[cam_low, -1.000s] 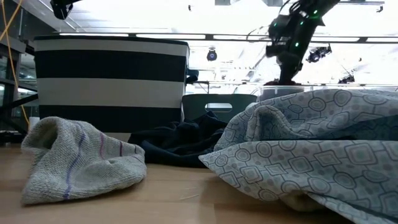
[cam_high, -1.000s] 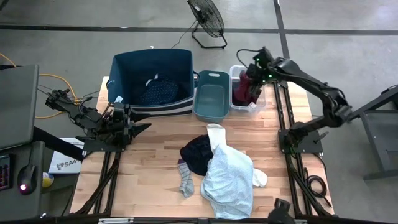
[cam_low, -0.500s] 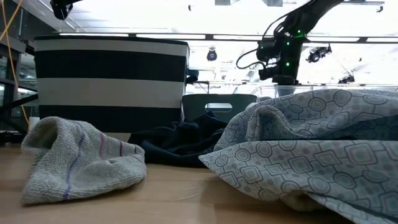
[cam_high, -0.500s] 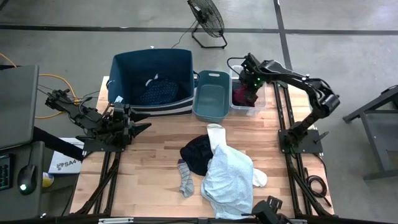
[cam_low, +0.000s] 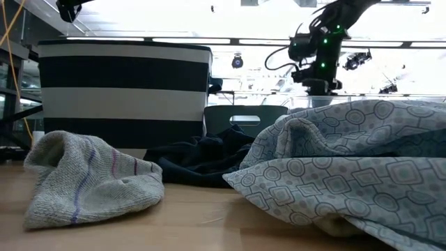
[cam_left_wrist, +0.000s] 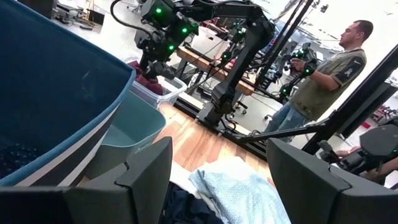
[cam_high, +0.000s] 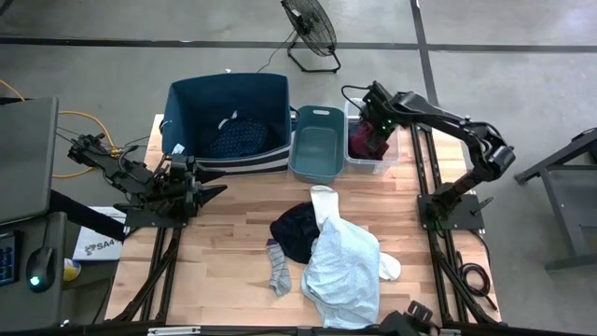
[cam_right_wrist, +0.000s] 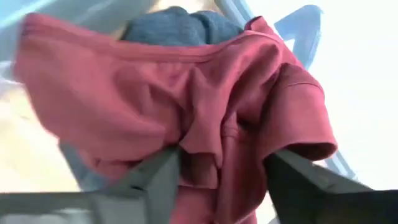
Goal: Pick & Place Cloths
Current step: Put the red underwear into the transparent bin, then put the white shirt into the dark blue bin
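A maroon cloth (cam_high: 360, 146) (cam_right_wrist: 186, 93) lies bunched in the small clear bin (cam_high: 393, 155) at the table's far right. My right gripper (cam_high: 372, 129) (cam_right_wrist: 221, 171) points down just above it, open, with a fold of the cloth between its fingers. A navy dotted cloth (cam_high: 237, 138) lies in the big blue bin (cam_high: 185, 103). On the table's near middle lie a black cloth (cam_high: 295, 230), a pale blue-white shirt (cam_high: 343, 269), a white sock (cam_high: 323, 200) and a grey sock (cam_high: 280, 273). My left gripper (cam_high: 213, 189) (cam_left_wrist: 217, 165) waits open at the left. My right gripper comes at the maroon cloth from above. A bunched fold (cam_right_wrist: 208, 158) rises between its two spread fingers (cam_right_wrist: 155, 183). Whether the fingers touch that fold I cannot tell. The cloth rests in the clear bin.
A teal bin (cam_high: 315, 149) stands between the blue bin and the clear bin. A second white sock (cam_high: 390, 269) pokes out from under the shirt's right side. In the room beyond the table a person (cam_left_wrist: 323, 68) stands by another robot rig. A fan (cam_high: 310, 28) stands on the floor.
My right gripper has come down over the clear bin, rolling a little. The maroon cloth, which hung below it, has sunk into the bin and lies bunched there.
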{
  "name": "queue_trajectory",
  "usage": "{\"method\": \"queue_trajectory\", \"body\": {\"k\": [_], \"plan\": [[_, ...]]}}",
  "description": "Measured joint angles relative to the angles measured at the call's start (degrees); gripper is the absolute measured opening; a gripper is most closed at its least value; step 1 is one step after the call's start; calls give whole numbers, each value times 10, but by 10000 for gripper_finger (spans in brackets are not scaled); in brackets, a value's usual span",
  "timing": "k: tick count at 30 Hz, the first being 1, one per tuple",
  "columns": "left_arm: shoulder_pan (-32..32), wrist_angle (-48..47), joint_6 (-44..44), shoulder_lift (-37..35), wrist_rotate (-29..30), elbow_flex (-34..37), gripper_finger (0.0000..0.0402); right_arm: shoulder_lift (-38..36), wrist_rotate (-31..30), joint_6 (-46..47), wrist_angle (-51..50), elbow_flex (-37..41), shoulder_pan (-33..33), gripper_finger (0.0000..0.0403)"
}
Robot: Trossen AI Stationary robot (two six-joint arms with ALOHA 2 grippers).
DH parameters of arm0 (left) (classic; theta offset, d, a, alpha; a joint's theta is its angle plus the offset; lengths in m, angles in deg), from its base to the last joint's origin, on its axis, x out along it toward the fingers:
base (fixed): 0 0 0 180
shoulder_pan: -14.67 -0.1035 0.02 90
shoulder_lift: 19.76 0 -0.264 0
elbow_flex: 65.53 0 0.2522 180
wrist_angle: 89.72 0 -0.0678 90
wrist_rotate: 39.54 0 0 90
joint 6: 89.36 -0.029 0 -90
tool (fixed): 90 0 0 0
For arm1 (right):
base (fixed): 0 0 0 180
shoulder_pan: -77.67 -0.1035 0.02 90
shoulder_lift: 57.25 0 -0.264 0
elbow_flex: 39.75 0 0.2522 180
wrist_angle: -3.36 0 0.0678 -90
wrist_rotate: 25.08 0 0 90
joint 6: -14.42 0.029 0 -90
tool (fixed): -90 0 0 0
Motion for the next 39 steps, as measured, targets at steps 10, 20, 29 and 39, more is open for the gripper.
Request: {"method": "queue_trajectory", "body": {"k": [10, 20, 29, 39], "plan": [[0, 0, 0, 0, -5, 0, 255, -95, 14, 90, -73, 0, -32, 313], [0, 0, 0, 0, -5, 0, 255, -235, 116, 265, -199, 0, -76, 306], [0, 0, -14, 0, -6, 0, 255, -287, 184, 436, -290, 0, -169, 306], [0, -20, -15, 0, -26, 0, 255, -277, 196, 713, -246, 0, -373, 305]]}}
